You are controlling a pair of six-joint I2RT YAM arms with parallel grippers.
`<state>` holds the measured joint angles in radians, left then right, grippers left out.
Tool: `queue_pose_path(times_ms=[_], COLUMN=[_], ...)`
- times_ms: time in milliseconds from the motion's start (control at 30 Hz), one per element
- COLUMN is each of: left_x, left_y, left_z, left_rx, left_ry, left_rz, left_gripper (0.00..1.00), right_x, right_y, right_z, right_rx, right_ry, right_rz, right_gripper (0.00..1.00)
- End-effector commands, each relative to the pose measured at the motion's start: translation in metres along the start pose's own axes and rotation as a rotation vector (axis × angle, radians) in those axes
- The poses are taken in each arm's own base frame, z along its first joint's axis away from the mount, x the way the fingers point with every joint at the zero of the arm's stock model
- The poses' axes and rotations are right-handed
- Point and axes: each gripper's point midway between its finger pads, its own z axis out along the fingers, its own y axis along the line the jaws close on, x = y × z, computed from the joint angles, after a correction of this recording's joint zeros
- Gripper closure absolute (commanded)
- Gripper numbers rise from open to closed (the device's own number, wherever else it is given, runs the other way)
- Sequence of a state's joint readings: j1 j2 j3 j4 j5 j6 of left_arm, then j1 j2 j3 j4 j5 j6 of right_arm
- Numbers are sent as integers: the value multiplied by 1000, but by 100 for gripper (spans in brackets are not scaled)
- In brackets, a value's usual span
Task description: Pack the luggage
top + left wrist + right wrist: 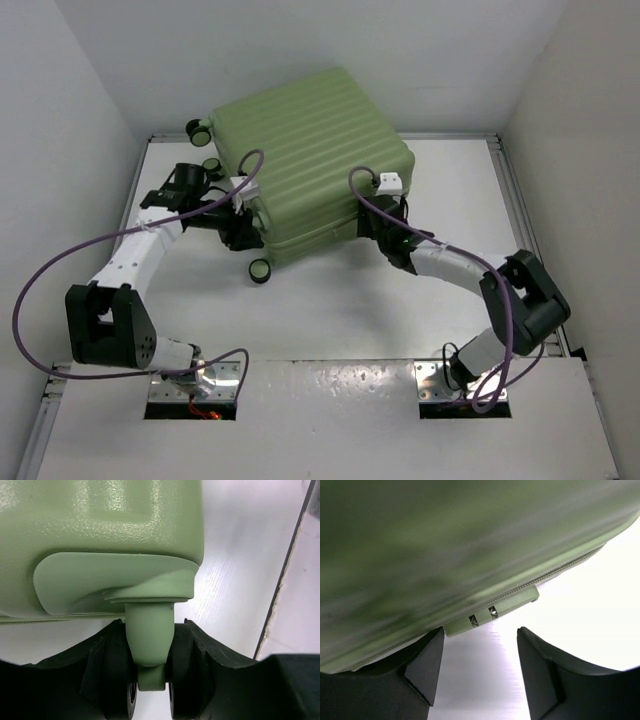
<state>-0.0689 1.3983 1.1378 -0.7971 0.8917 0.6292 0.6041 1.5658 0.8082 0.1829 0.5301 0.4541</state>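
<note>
At the left claw [151, 628]: clamped on a black wheel [119, 695] at a bottom corner of the luggage [100, 525]. Black fingers [50, 685] pressed in from both sides, with the green wheel leg [150, 647] in the middle. Just above, pale green shell, filling most of that wrist view.

At the right claw [480, 635]: spread apart, holding nothing, with only bare white surface [480, 685] in the gap. Right over the tips, the edge of the luggage, with its zipper [530, 582] and a small green tab [492, 611]. Hard to tell whether touching or not.

From above: big, ribbed and closed, lying flat at the far middle of the surface. Left claw at the near left corner, right claw at the near right side. Another wheel free, just beside the left claw. Two more sticking out farther back on the left.
</note>
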Motion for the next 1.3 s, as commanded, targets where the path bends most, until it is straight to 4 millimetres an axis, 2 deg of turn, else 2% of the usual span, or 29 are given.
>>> queue_pose_path(times_ms=[0, 67, 100, 200, 267, 300, 333, 367, 400, 433, 467, 567, 667, 833, 1133, 1267], left_x=[-7, -9, -6, -5, -5, -3, -3, -1, -1, 0, 0, 2, 4, 14, 18, 18], left_y=[16, 12, 14, 15, 14, 14, 13, 14, 14, 15, 15, 15, 16, 17, 17, 17], left_z=[18, 20, 21, 23, 23, 24, 24, 26, 26, 26, 26, 27, 28, 31, 32, 32], left_rx=[-49, -45, -56, -58, -58, -58, -58, -54, -54, -62, -62, -62, -70, -71, -75, -75], left_ry=[-35, -43, -38, -42, -43, -43, -43, -38, -39, -34, -34, -34, -30, -14, -4, -4], left_rz=[-11, -15, -23, -39, -53, -65, -74, -81, -91, -91, -91, -100, -110, -125, -132, -132], left_gripper=[91, 92, 92, 93, 95, 97, 98, 98, 98, 98, 98, 98, 99, 99, 100, 100], right_x=[-34, -22, -9, 9, 7, 21, 19, 17, 23, 11, 17, 16, 10, -8, -19, -17], right_y=[34, 38, 48, 58, 57, 54, 55, 54, 51, 54, 53, 53, 60, 66, 80, 86], right_z=[-22, -37, -53, -65, -63, -60, -60, -58, -57, -56, -56, -52, -48, -39, -33, -30], right_rx=[-258, -341, -442, -546, -554, -547, -553, -544, -521, -527, -521, -506, -522, -496, -518, -522], right_ry=[-91, -67, -48, -63, -100, -79, -101, -133, -143, -216, -223, -273, -287, -340, -356, -348], right_rz=[32, -2, -19, -76, -95, -109, -105, -95, -112, -120, -132, -132, -117, -85, -50, -62], right_gripper=[38, 38, 38, 36, 40, 43, 56, 61, 63, 60, 56, 41, 36, 35, 35, 35])
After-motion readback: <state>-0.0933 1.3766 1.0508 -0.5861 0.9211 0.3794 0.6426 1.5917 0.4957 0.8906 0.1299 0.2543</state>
